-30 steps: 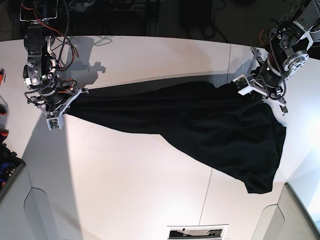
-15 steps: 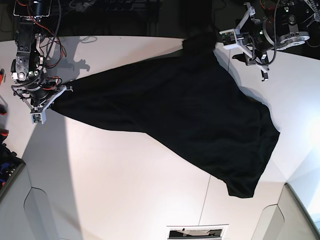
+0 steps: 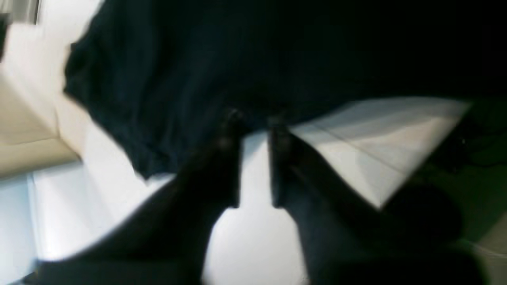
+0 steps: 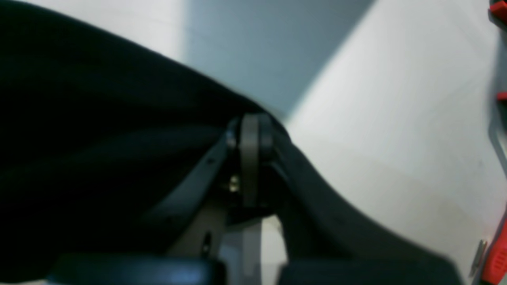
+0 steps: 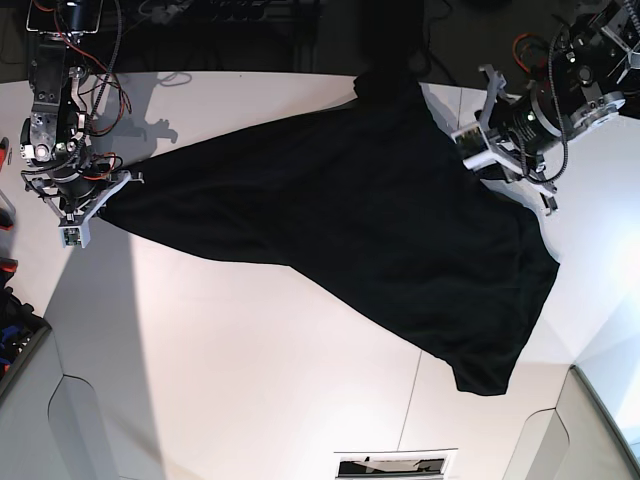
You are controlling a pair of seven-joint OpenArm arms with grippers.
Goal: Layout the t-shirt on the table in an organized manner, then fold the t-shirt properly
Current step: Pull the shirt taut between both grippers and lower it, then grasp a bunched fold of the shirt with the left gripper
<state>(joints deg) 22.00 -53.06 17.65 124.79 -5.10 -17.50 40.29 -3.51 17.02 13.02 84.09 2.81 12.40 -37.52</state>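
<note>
The black t-shirt [image 5: 350,210] lies spread in a slanted band across the white table [image 5: 250,380], its top edge reaching the back rim. At the shirt's left corner my right gripper [image 5: 100,200] is shut on the fabric; in the right wrist view the closed fingers [image 4: 249,130] have t-shirt [image 4: 79,118] draped around them. My left gripper [image 5: 468,140] hovers high above the shirt's right edge. In the blurred left wrist view that gripper [image 3: 255,126] shows a narrow gap with bare table [image 3: 356,130] through it, tips above the hem of the t-shirt [image 3: 237,59].
Red tools [image 5: 5,160] and a dark bin [image 5: 15,340] line the left side. A thin seam [image 5: 415,390] crosses the tabletop. Cables lie in the dark beyond the back edge. A slot [image 5: 395,465] sits at the front edge.
The left arm swept its end of the shirt toward the back edge, opened and let go, then moved above the shirt's right edge with jaws partly open. The right gripper shifted left, still holding.
</note>
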